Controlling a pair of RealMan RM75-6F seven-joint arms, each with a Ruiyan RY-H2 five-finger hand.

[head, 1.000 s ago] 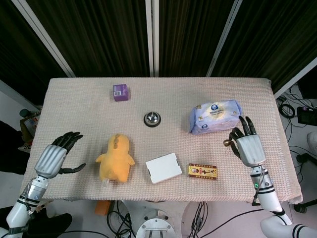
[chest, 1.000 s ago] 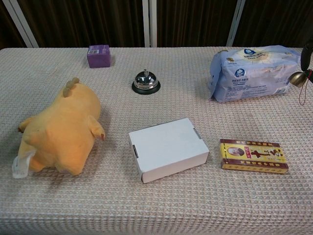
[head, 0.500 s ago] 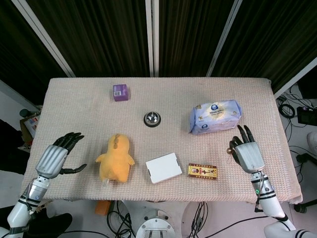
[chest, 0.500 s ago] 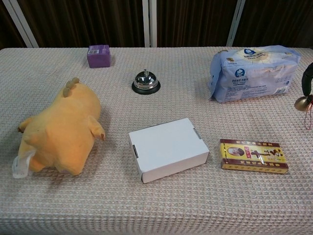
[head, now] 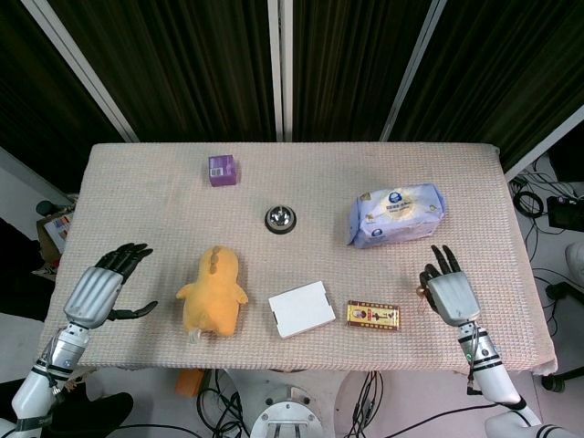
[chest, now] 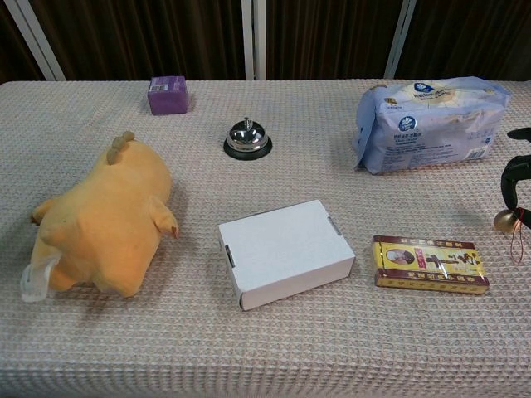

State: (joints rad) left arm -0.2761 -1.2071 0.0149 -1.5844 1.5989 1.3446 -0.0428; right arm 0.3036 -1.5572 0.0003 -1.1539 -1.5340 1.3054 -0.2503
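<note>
My right hand (head: 449, 294) hovers over the table's right side, just right of a red and gold flat box (head: 374, 316). It pinches a small brass bell (chest: 504, 220) with a thin red cord hanging from it; in the chest view only dark fingertips (chest: 514, 172) show at the right edge. Behind that hand lies a pale blue tissue pack (head: 396, 213). My left hand (head: 100, 292) is at the front left with fingers spread and nothing in it, left of a yellow plush toy (head: 214, 292).
A white box (head: 302, 309) lies at the front centre between the plush and the red and gold box. A silver desk bell (head: 280, 218) stands mid-table. A small purple box (head: 223, 169) sits at the back left. Dark curtains hang behind the table.
My right hand has drawn back toward the table's front edge and lower, carrying the small brass bell with it. The left hand and the things on the table have not moved.
</note>
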